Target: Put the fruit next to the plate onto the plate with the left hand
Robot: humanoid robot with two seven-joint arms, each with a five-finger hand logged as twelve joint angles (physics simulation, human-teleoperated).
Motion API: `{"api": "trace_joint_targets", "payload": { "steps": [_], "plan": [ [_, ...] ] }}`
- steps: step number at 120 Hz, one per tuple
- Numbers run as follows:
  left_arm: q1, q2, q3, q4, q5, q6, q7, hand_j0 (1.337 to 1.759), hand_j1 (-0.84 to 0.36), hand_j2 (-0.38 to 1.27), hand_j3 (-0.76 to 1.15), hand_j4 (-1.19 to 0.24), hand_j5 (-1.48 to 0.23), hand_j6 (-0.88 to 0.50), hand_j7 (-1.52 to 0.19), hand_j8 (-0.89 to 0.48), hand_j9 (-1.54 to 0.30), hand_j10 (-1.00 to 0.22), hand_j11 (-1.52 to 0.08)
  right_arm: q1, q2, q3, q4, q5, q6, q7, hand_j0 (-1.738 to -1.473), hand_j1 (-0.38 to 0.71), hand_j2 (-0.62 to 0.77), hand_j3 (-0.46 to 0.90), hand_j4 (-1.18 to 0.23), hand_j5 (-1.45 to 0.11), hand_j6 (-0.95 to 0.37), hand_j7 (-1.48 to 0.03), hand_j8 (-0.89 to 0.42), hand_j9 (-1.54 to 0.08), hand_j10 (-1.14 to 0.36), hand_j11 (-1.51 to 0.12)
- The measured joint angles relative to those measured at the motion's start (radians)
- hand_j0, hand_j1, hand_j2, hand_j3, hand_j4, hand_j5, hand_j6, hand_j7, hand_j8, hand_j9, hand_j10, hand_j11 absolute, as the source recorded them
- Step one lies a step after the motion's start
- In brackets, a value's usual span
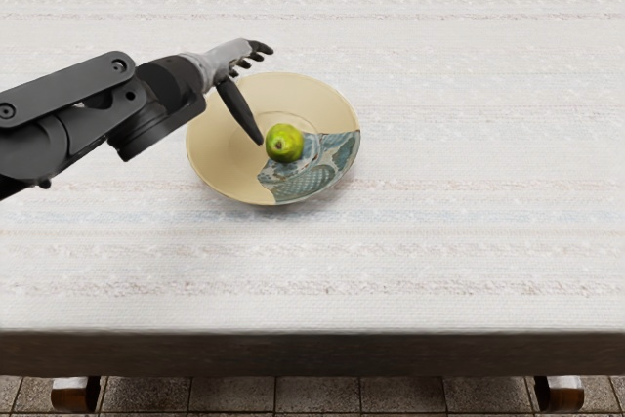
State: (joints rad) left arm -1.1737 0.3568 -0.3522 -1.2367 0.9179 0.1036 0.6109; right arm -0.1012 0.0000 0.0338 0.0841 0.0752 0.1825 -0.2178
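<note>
Table: green fruit on plate, just beside spread left fingers, holding nothing.

The left arm is cut off at the picture's left edge. Its left hand covers part of the upper-left rim of the plate. The worktop runs past both side edges; its feet are cropped below.

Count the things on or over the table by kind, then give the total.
Fruit: 1
Plate: 1
Robot hand: 1
Total: 3
</note>
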Motion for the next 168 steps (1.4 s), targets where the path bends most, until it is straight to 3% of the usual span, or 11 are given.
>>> {"api": "trace_joint_targets", "payload": {
  "steps": [8,24,40,63,93,119,168],
  "plan": [
    [0.007,0.055,-0.008,-0.038,-0.061,0.002,0.000,1.658,0.24,0.06,0.00,-0.09,-0.14,-0.07,-0.13,-0.08,-0.13,-0.10,-0.13,0.000,0.000,0.000,0.000,0.000,0.000,0.000,-1.658,-0.35,0.00,0.00,0.00,0.00,0.00,0.00,0.00,0.00,0.00,0.00],
    [0.031,0.212,-0.044,-0.182,-0.184,0.004,0.000,1.658,0.28,0.03,0.00,-0.06,-0.09,-0.05,-0.09,-0.05,-0.09,-0.07,-0.09,0.000,0.000,0.000,0.000,0.000,0.000,0.000,-1.658,-0.35,0.00,0.00,0.00,0.00,0.00,0.00,0.00,0.00,0.00,0.00],
    [0.043,0.287,-0.056,-0.288,-0.321,-0.003,0.000,1.658,0.30,0.02,0.00,-0.05,-0.06,-0.04,-0.06,-0.04,-0.06,-0.05,-0.06,0.000,0.000,0.000,0.000,0.000,0.000,0.000,-1.658,-0.35,0.00,0.00,0.00,0.00,0.00,0.00,0.00,0.00,0.00,0.00],
    [0.054,0.378,-0.069,-0.378,-0.530,-0.061,0.000,1.658,0.31,0.01,0.00,-0.03,-0.05,-0.03,-0.05,-0.03,-0.05,-0.04,-0.05,0.000,0.000,0.000,0.000,0.000,0.000,0.000,-1.658,-0.35,0.00,0.00,0.00,0.00,0.00,0.00,0.00,0.00,0.00,0.00],
    [0.119,0.535,-0.126,-0.391,-0.906,-0.357,0.000,1.658,0.32,0.01,0.00,-0.03,-0.04,-0.03,-0.04,-0.03,-0.04,-0.03,-0.04,0.000,0.000,0.000,0.000,0.000,0.000,0.000,-1.658,-0.35,0.00,0.00,0.00,0.00,0.00,0.00,0.00,0.00,0.00,0.00],
    [0.145,0.706,-0.125,-0.378,-1.103,-0.640,0.000,1.658,0.32,0.00,0.00,-0.02,-0.03,-0.02,-0.03,-0.02,-0.03,-0.02,-0.03,0.000,0.000,0.000,0.000,0.000,0.000,-0.001,-1.658,-0.35,0.00,0.00,0.00,0.00,0.00,0.00,0.00,0.00,0.00,0.00],
    [0.165,0.787,-0.117,-0.333,-1.195,-0.714,0.000,1.658,0.33,0.00,0.00,-0.02,-0.02,-0.02,-0.02,-0.02,-0.02,-0.02,-0.02,0.000,0.000,0.000,0.000,-0.001,0.000,-0.001,-1.658,-0.35,0.00,0.00,0.00,0.00,0.00,0.00,0.00,0.00,0.00,0.00]
  ]
}}
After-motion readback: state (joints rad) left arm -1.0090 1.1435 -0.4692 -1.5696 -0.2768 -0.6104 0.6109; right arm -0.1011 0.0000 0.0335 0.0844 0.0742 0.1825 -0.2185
